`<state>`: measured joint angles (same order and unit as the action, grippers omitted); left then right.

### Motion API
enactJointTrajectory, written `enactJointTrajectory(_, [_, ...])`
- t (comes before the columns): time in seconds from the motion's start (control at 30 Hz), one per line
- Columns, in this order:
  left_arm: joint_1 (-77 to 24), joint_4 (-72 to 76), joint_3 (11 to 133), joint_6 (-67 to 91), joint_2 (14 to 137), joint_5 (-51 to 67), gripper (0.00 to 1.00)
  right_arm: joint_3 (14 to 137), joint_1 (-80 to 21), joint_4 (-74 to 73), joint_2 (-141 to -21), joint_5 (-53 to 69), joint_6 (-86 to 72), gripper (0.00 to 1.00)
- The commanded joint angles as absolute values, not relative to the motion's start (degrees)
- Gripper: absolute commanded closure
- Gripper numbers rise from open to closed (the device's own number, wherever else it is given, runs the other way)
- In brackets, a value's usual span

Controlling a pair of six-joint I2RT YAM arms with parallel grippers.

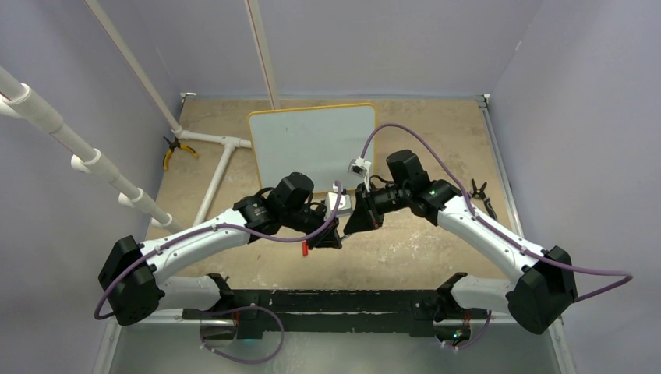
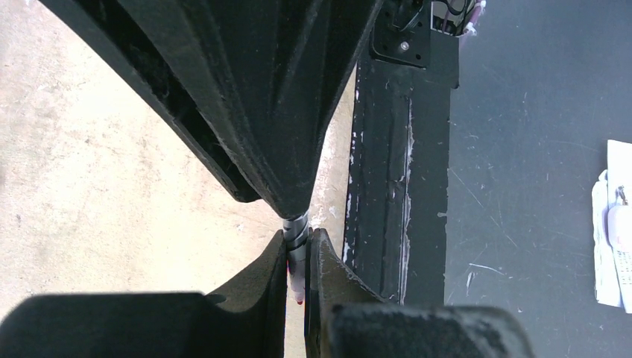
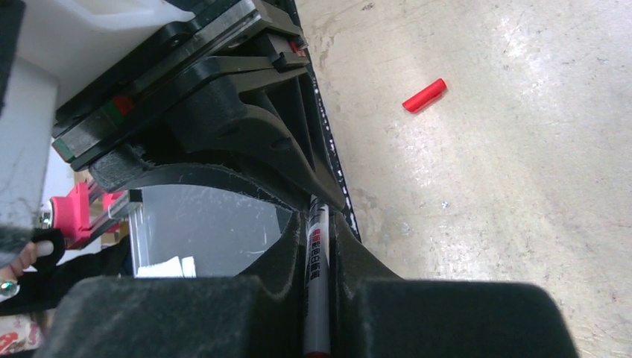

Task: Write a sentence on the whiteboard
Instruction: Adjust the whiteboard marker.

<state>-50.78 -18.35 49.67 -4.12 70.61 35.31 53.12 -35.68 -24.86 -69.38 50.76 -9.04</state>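
Black left gripper point(image 2: 298, 257) and right gripper point(image 3: 319, 224) both clamp one slim red-tipped marker point(image 3: 316, 283) end to end, with the yellow-framed rectangular whiteboard point(image 1: 312, 140) beyond, slightly to the left.

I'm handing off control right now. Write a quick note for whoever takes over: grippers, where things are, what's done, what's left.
Left gripper: shut on the marker, near its red tip.
Right gripper: shut on the same marker's barrel; both meet mid-table, in front of the whiteboard.
Red cap: off, lying on the table.
Whiteboard: at the back, blank.
Done: marker uncapped.
Left: all the writing.
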Motion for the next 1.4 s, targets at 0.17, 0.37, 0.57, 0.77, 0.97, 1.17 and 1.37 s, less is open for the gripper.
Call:
enactJointTrajectory(0.17, [-50.83,-16.46,50.00,-4.84,69.97,31.08,1.00,53.94,-36.40,-25.12,-68.50,49.32,-8.83,1.00])
enactJointTrajectory(0.37, [-50.56,-15.95,50.59,-2.44,68.48,24.52,0.52,53.87,-36.44,-22.54,-66.87,43.30,-11.17,1.00])
enactJointTrajectory(0.57, [-47.21,-14.59,50.70,-0.48,67.01,23.08,0.30,52.82,-36.32,-17.73,-62.86,33.91,-17.21,1.00])
enactJointTrajectory(0.77, [-39.36,-12.70,50.63,3.40,63.93,25.69,0.28,51.92,-34.98,-15.70,-59.66,23.92,-20.25,1.00])
enactJointTrajectory(0.97, [-35.09,-12.38,51.63,5.62,60.57,18.88,0.28,49.50,-29.80,-11.55,-57.13,23.27,-20.99,1.00])
enactJointTrajectory(1.17, [-23.92,-11.51,51.25,9.71,57.41,17.49,0.28,45.91,-28.21,-4.51,-54.23,21.84,-21.13,1.00])
enactJointTrajectory(1.37, [-12.95,-12.29,50.78,12.91,53.91,14.44,0.28,43.90,-28.47,2.85,-52.88,20.33,-18.30,1.00])
